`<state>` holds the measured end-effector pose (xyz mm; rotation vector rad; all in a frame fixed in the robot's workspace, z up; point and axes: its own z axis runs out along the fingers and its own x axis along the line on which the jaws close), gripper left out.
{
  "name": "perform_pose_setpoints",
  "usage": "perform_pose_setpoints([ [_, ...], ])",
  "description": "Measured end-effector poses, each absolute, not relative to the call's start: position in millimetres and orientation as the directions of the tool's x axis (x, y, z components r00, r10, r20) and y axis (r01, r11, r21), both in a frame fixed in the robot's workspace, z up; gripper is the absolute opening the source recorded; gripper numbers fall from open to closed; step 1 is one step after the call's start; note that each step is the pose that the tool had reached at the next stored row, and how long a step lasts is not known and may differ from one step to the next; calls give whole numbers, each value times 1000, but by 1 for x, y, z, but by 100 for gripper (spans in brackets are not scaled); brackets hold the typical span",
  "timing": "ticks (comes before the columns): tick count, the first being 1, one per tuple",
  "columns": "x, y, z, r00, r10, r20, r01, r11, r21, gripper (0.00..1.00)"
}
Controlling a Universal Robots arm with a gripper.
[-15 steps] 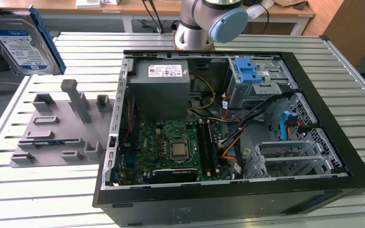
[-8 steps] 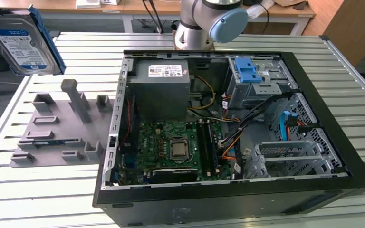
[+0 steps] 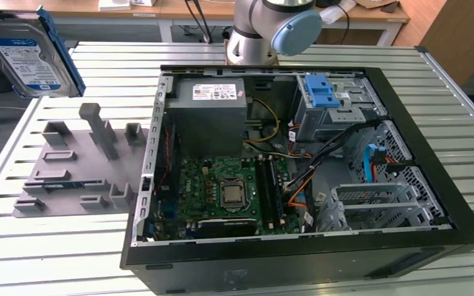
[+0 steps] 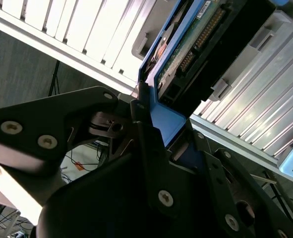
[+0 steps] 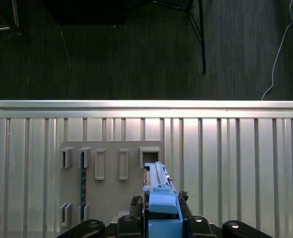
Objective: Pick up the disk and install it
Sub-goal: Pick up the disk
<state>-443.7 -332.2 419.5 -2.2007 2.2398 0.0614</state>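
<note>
Holding the disk (image 3: pixel 27 52) clear of the table, with the gripper (image 4: pixel 167 130) clamped on its blue carrier tab.
In the exterior view the disk hangs label-out at ten o'clock from the open computer case (image 3: pixel 303 271), above the gray fixture plate (image 3: pixel 66 168) at the case's nine o'clock. In the first wrist view it appears edge-on over that plate.

Disk (image 3: pixel 27 61) aloft; computer case (image 3: pixel 303 265) open

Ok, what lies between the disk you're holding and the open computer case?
In the exterior view, the gray slotted fixture and bare slats of the slatted table lie between the raised disk and the computer case.
</note>
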Motion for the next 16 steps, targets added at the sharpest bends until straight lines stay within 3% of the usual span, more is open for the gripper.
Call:
perform_pose_setpoints([
  [16,-444,-332,426,-18,-999,-28,-999,17,27,36],
])
